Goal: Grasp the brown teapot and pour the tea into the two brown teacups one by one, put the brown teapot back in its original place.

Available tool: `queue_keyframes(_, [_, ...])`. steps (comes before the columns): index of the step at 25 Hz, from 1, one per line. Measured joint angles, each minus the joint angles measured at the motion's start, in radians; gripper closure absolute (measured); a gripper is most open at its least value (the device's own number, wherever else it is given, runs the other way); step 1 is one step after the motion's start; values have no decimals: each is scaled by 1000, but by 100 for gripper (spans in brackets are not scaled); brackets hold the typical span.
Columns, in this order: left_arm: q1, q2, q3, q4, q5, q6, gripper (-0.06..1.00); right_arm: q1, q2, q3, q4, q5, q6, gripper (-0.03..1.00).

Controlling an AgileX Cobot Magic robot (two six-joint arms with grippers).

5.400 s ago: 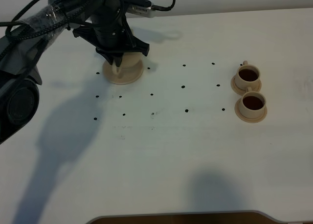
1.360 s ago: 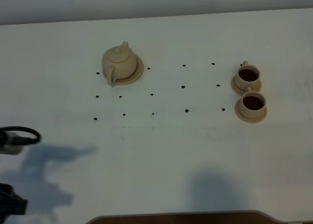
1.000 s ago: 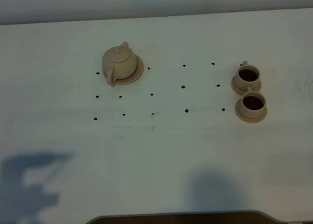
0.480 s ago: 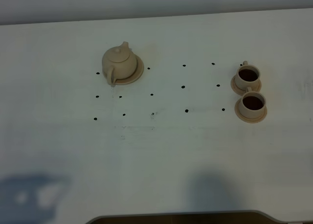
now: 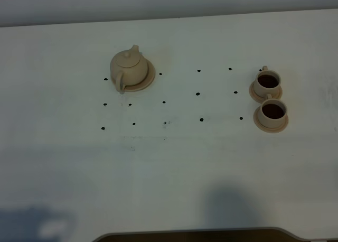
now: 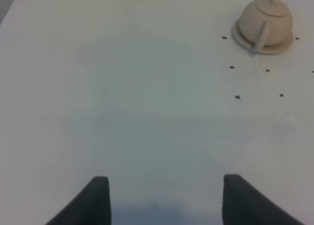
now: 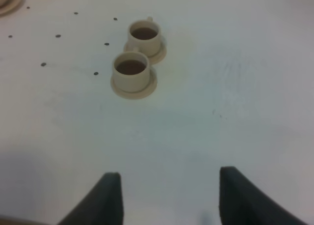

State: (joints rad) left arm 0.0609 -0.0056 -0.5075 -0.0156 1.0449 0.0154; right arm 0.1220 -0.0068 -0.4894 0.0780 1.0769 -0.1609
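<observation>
Left hand point(image 6: 162, 198): fingers spread wide, nothing between them, high over bare counter well away from the teapot.
Counter point(image 5: 169, 163): flat, pale and smooth, dotted with small black marks; room all round the teapot and the pair of cups.
Brown teapot point(image 5: 128, 67): upright on its saucer point(image 5: 149, 75) at the far left, lid on, loop handle facing the near side, spout pointing away.
Teapot handling: looks like rigid clay, probably light with the tea poured out; brittle, and the lid could slip if tipped. The loop handle is the natural hold.
Two brown teacups point(image 5: 268, 96): far right, one behind the other, each on its own small saucer, saucers touching or nearly so.
Tea point(image 7: 131, 67): dark liquid shows in both cups; they would spill if nudged.
Right hand point(image 7: 169, 195): fingers apart, empty, near side of the cups.
Task stage: appears finished.
</observation>
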Motion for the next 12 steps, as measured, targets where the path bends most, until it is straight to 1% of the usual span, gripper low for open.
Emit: queue_keyframes(12, [0,0,0,0,0,9,42,0,0,0,0,0,0,53])
